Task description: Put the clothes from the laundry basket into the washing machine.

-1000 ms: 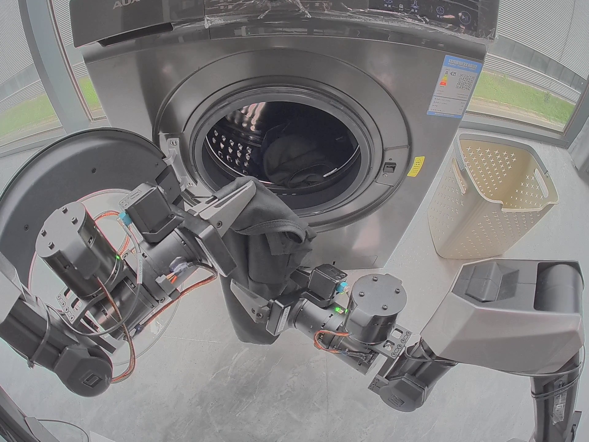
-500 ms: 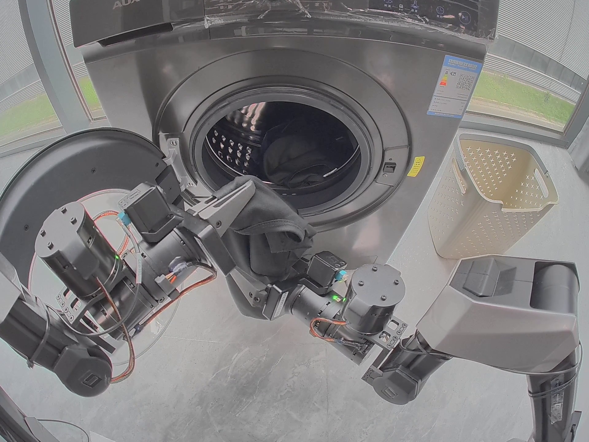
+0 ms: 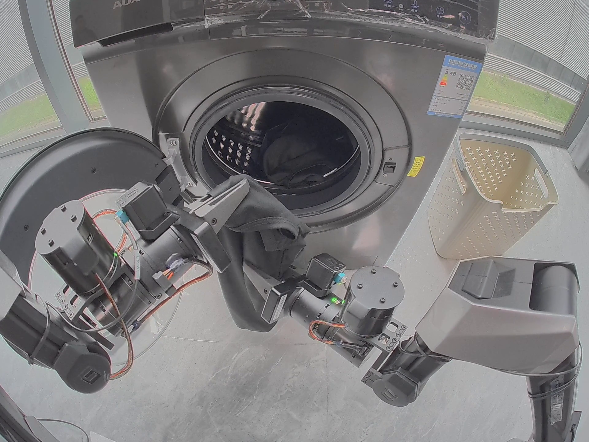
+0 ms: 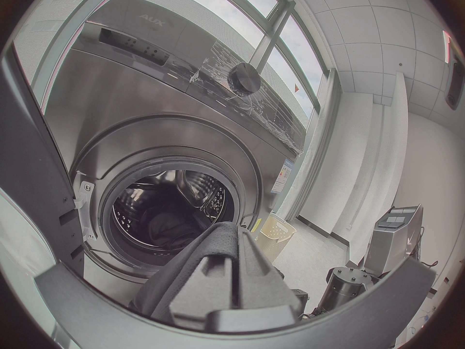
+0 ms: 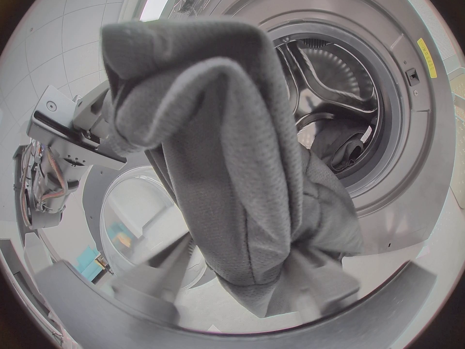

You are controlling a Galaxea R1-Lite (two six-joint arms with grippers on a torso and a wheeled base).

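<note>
Landmark: we place everything by the drum mouth of the washing machine, a round, metal-rimmed opening that faces us.
Edges: the mouth's lower rim runs just behind the top of the held cloth. Its upper and right arcs show unbroken in the head view.
Door: the washing machine door is swung wide to the left of the drum mouth, hinged at its left edge.
Room for moving: grey floor spreads below and in front of the drum mouth, and our two arms come up from there toward its lower rim.
Left claw: our left claw sits just before the mouth's lower-left rim, with its fingers pressed together on the top fold of a dark grey garment.
Right claw: our right claw is below the drum mouth and lower than the left one. Its fingers are spread, and the garment's hanging part lies between them.
Task's thing: the dark grey garment hangs outside the drum, under the lower rim, with its end off the floor.
Drum contents: a second dark garment lies inside the mouth, low at the back.
Basket: the cream laundry basket stands on the floor to the right of the drum mouth, beside the machine and well apart from both claws. Its perforated inner walls are turned toward us.
</note>
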